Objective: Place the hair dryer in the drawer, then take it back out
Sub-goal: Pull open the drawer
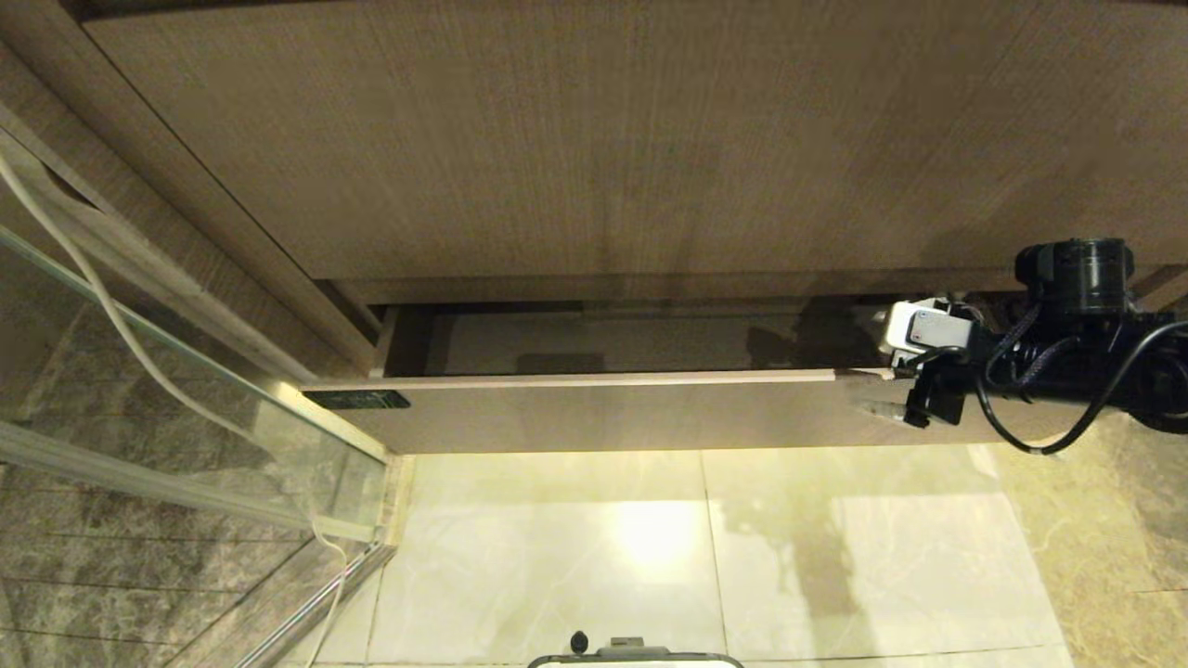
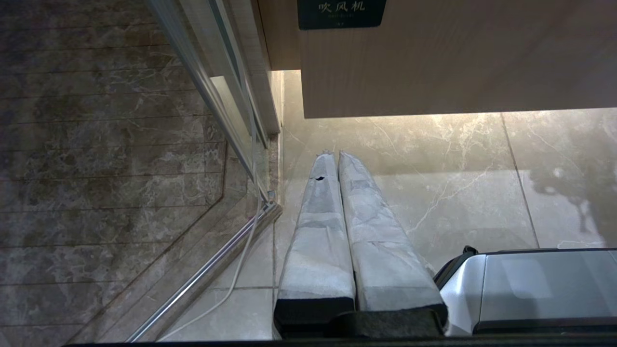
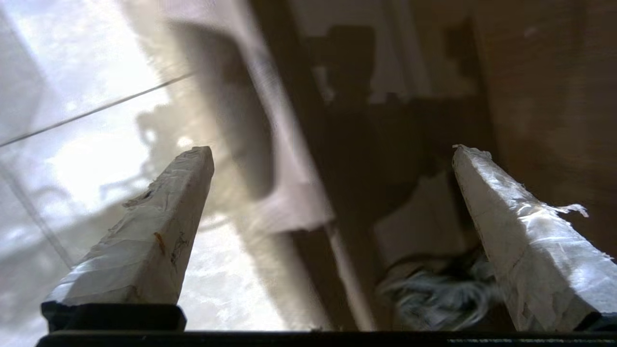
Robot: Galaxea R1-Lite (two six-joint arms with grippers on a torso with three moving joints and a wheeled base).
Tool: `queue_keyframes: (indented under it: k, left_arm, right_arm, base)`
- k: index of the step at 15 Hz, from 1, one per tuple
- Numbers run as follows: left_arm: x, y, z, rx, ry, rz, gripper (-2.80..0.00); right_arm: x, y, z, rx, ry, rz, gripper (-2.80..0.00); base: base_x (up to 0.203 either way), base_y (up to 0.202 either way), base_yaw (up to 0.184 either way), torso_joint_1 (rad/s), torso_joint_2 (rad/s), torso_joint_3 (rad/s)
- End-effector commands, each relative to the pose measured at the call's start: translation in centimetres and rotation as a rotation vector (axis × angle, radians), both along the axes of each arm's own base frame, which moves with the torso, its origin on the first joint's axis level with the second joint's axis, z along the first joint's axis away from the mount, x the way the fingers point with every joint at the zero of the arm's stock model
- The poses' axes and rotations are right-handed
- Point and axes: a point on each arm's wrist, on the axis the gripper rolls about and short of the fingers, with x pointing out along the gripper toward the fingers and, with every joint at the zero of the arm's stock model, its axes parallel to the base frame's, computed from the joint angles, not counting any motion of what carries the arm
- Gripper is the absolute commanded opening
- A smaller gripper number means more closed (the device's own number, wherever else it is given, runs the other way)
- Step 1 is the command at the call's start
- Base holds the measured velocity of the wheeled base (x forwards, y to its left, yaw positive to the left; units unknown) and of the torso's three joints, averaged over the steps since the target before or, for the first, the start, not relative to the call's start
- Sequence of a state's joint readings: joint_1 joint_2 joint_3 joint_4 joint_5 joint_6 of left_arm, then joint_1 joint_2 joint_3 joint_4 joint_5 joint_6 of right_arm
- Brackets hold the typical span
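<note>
The drawer (image 1: 603,413) stands partly pulled out under the cabinet, with a black label (image 1: 355,400) at the left of its front. My right gripper (image 1: 865,364) is open at the drawer's right end, straddling the top edge of the front. In the right wrist view the right gripper (image 3: 332,150) has one finger outside over the floor and one inside the drawer (image 3: 347,274). The hair dryer (image 3: 424,226) lies inside as a pale body with its bundled grey cord (image 3: 438,296), beside the inner finger and ungripped. My left gripper (image 2: 336,155) hangs shut over the floor, parked.
A tall wood panel (image 1: 603,139) rises above the drawer. A glass shower door (image 1: 139,371) with a metal rail and a loose white cable (image 1: 111,315) stands at the left. Pale marble floor tiles (image 1: 835,557) lie below, and my base (image 2: 544,289) is at the near edge.
</note>
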State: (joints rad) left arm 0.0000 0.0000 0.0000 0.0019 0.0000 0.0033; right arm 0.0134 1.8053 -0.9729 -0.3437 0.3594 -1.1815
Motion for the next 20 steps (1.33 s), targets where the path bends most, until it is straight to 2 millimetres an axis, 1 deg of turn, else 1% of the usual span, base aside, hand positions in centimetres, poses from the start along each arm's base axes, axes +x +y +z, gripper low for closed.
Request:
queue_keyframes:
  k: [1, 6, 10, 11, 13, 14, 15, 20]
  left_arm:
    - [0.0, 0.0, 0.0, 0.000, 0.000, 0.000, -2.80]
    - [0.0, 0.0, 0.0, 0.000, 0.000, 0.000, -2.80]
    - [0.0, 0.0, 0.0, 0.000, 0.000, 0.000, -2.80]
    - [0.0, 0.0, 0.0, 0.001, 0.000, 0.000, -2.80]
    - [0.0, 0.0, 0.0, 0.001, 0.001, 0.000, -2.80]
    - [0.0, 0.0, 0.0, 0.001, -0.001, 0.000, -2.80]
    - [0.0, 0.0, 0.0, 0.001, 0.000, 0.000, -2.80]
    - [0.0, 0.0, 0.0, 0.001, 0.000, 0.000, -2.80]
  right_arm:
    - [-1.0, 0.1, 1.1, -0.004, -0.030, 0.008, 0.00]
    - [-2.8, 0.0, 2.2, -0.006, -0.013, 0.008, 0.00]
    - [-3.3, 0.0, 2.9, -0.002, -0.017, 0.003, 0.00]
    - [-3.7, -0.1, 3.4, -0.004, -0.032, -0.005, 0.00]
    - [-4.4, -0.6, 4.4, -0.025, -0.055, -0.100, 0.00]
    - [-4.7, -0.8, 5.0, -0.008, -0.049, -0.163, 0.00]
    - [-5.0, -0.8, 5.5, 0.015, -0.034, -0.207, -2.80]
    - [-6.5, -1.3, 7.1, 0.071, -0.047, -0.365, -2.80]
  base:
    - [0.000, 0.000, 0.000, 0.000, 0.00, 0.000]
    - [0.000, 0.000, 0.000, 0.000, 0.00, 0.000]
    - [0.000, 0.000, 0.000, 0.000, 0.00, 0.000]
    - [0.000, 0.000, 0.000, 0.000, 0.00, 0.000]
    - [0.000, 0.000, 0.000, 0.000, 0.00, 0.000]
    - [0.000, 0.000, 0.000, 0.000, 0.00, 0.000]
    - [0.000, 0.000, 0.000, 0.000, 0.00, 0.000]
    - [0.000, 0.000, 0.000, 0.000, 0.00, 0.000]
